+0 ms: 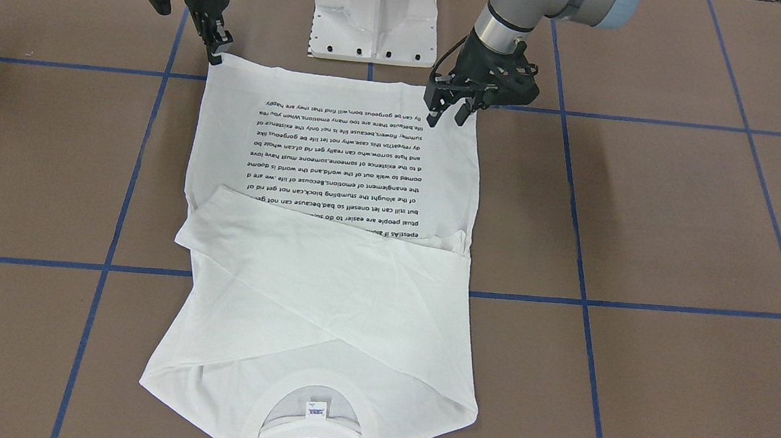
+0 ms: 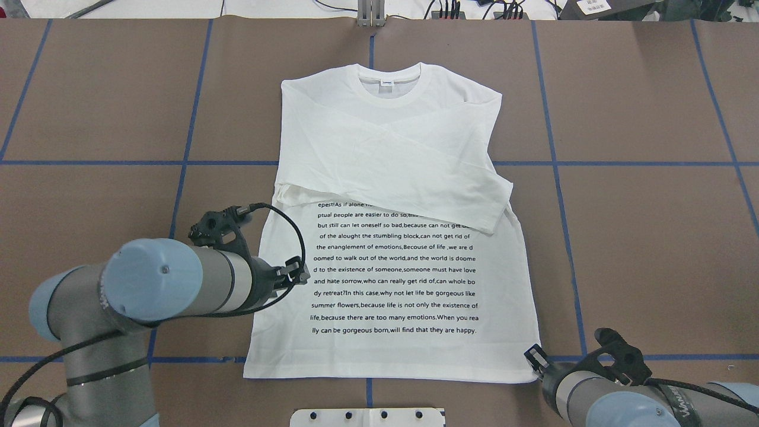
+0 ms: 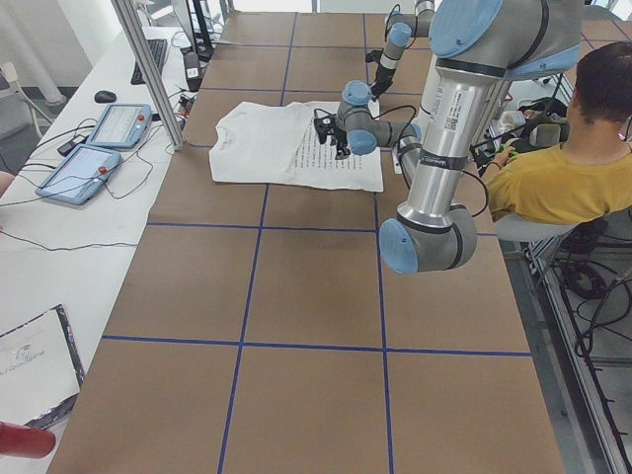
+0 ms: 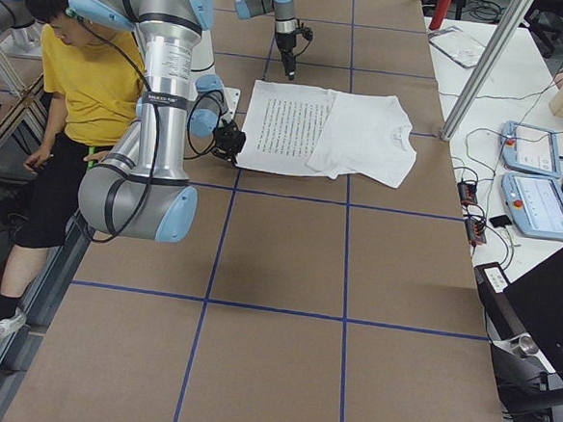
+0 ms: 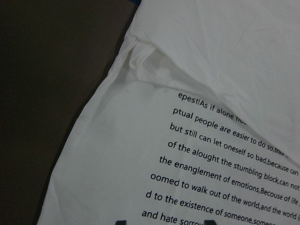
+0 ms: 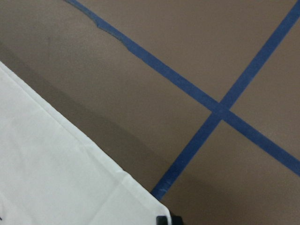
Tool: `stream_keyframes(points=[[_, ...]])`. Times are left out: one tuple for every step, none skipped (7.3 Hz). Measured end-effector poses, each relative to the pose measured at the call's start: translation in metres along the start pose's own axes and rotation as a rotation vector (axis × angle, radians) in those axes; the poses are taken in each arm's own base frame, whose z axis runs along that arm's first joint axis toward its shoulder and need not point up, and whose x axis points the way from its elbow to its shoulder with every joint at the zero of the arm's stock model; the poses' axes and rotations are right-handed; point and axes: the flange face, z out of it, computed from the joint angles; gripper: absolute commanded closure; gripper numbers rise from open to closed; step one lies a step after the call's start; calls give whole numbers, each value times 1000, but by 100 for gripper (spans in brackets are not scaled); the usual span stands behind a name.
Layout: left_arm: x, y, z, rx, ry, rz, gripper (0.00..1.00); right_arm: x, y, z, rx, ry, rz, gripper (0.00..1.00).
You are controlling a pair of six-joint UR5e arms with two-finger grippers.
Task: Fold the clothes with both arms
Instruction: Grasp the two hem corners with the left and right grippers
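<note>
The white long-sleeved T-shirt (image 2: 391, 148) lies flat on the brown table, printed side up. Both sleeves are crossed over its chest below the ribbed collar (image 2: 391, 77). In the front view the collar (image 1: 317, 385) points away from the robot. My left gripper (image 1: 447, 116) hangs open above the shirt's left side (image 2: 299, 274), nothing between its fingers. Its wrist view shows the armpit fold and text lines (image 5: 140, 154). My right gripper (image 2: 535, 357) sits at the hem's right corner (image 1: 217, 50). In its wrist view the fingertips (image 6: 168, 220) meet on that corner of cloth (image 6: 56, 168).
The white pedestal base (image 1: 375, 21) stands just behind the hem. Blue tape lines (image 2: 190, 118) grid the table. A seated person in yellow (image 3: 553, 178) is behind the robot. Tablets (image 3: 99, 148) and cables lie on a side bench beyond a metal post (image 3: 148, 69).
</note>
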Motion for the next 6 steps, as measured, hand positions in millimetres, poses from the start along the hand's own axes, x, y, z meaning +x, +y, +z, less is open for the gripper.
stream_keyframes(points=[[-23, 15, 9, -2, -51, -6, 37, 0, 0, -1, -1, -1, 0, 100], [-50, 25, 15, -7, -99, -18, 37, -1, 1, -2, -4, -2, 1, 100], [-65, 32, 19, -16, -126, -35, 37, -1, 1, -3, -5, -3, 0, 100], [-71, 36, 20, -23, -137, -55, 38, -1, 1, -3, -6, -3, 0, 100], [-73, 41, 21, -30, -142, -79, 38, -1, 1, -3, -5, -4, 0, 100], [-75, 45, 23, -37, -146, -92, 38, -1, 1, -2, -5, -4, 0, 100]])
